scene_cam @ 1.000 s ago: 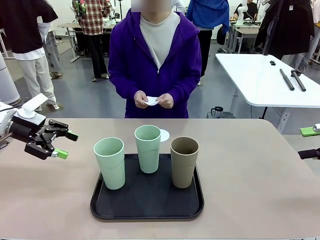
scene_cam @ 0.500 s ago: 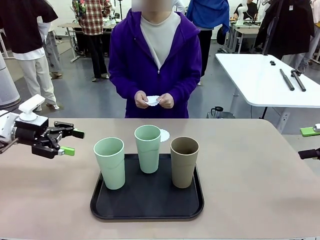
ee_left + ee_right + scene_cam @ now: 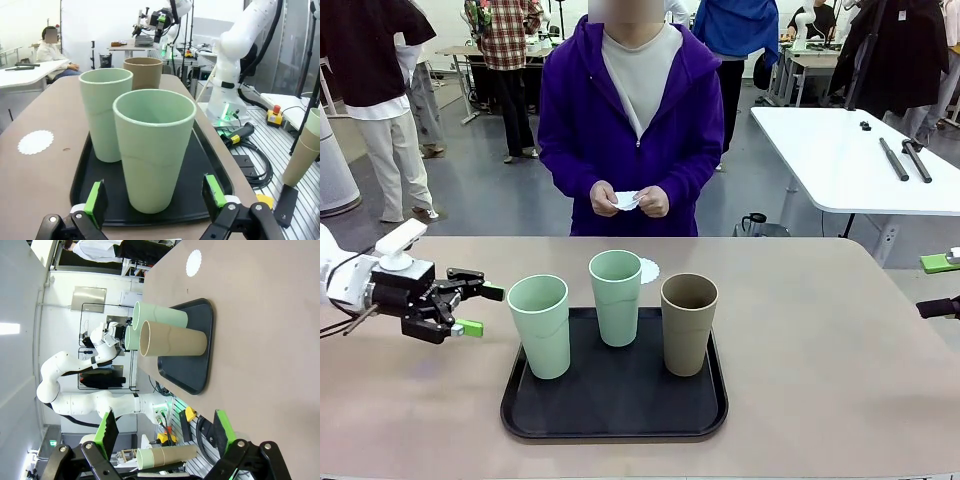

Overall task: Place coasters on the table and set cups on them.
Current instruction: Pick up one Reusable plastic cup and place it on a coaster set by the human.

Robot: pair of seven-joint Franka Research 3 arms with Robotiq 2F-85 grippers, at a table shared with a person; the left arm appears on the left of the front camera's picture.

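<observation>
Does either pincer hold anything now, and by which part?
No. The left pincer is open, short of the nearest mint cup; the right pincer is open, empty.

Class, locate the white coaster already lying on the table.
In the front view the coaster lies centrally, just beyond the tray's far edge, partly hidden behind the middle mint cup.

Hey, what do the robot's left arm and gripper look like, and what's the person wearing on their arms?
The left arm is white, with thin dark cables by the wrist and a white block on top. The left gripper is black, with bright green pads. The person's sleeves are long and purple, part of a zipped hoodie.
</observation>
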